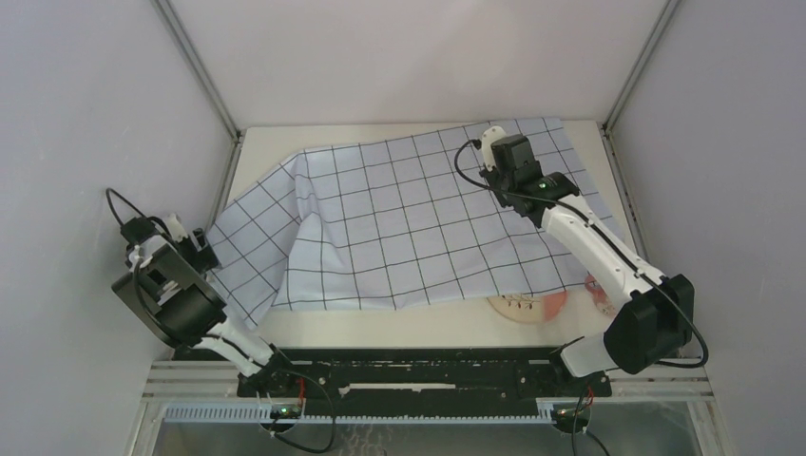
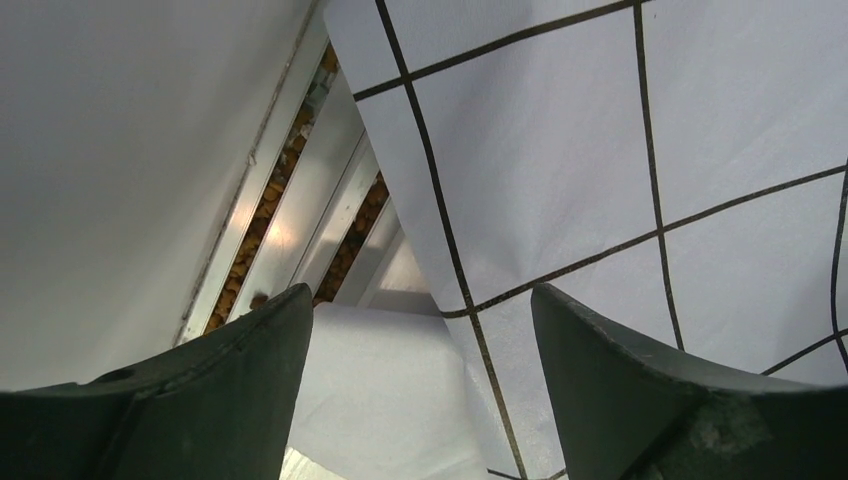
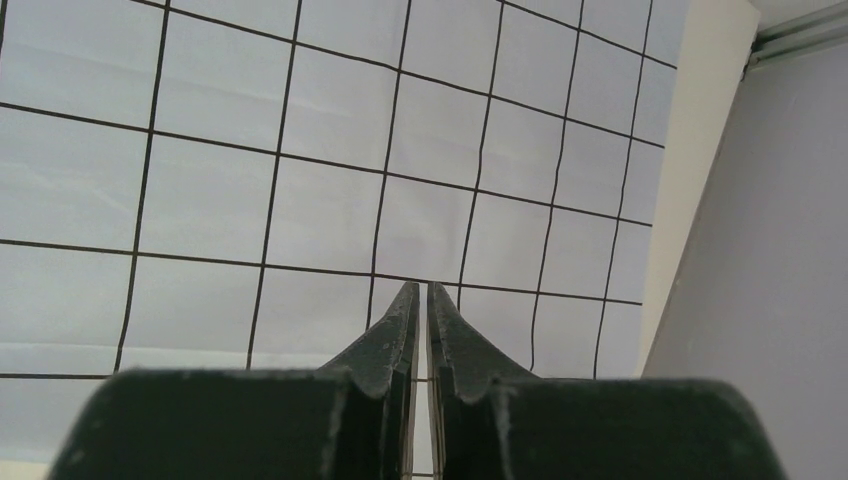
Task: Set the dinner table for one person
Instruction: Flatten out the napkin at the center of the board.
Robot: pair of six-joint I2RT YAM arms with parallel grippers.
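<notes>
A pale-blue cloth with a black grid (image 1: 399, 218) lies rumpled across the cream dinner table (image 1: 380, 328). My left gripper (image 1: 200, 249) hangs at the cloth's near-left corner. In the left wrist view it (image 2: 420, 295) is open, with a folded edge of the cloth (image 2: 400, 380) lying between the fingers and touching neither. My right gripper (image 1: 491, 142) is over the far right part of the cloth. In the right wrist view it (image 3: 422, 288) is shut, with only a thin slit between the fingers and the tips well above the cloth (image 3: 300, 180). Nothing shows between them.
A pinkish plate (image 1: 527, 309) peeks out from under the cloth's near edge, and another pink-and-white item (image 1: 597, 290) sits half hidden behind the right arm. Grey walls close in on three sides. A metal rail (image 2: 300, 200) runs along the table's left edge.
</notes>
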